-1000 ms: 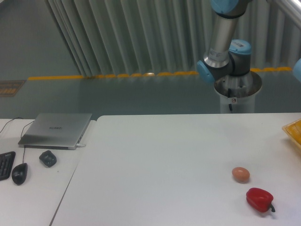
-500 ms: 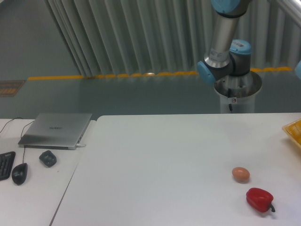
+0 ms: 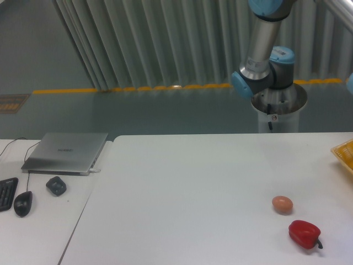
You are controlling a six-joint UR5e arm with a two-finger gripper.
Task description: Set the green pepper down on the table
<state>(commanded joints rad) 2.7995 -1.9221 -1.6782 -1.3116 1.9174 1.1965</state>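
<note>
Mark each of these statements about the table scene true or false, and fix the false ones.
1. A red pepper lies on the white table near its front right. True.
2. The egg sits on top of the red pepper. False: it rests on the table beside the pepper, a little behind and left of it, apart from it.
3. The green pepper is lying in the middle of the table. False: no green pepper shows anywhere in this view.
4. A closed laptop sits on the desk to the left. True.
5. The claw is gripping the egg. False: only the arm's joints show behind the table; the claw is out of view.
</note>
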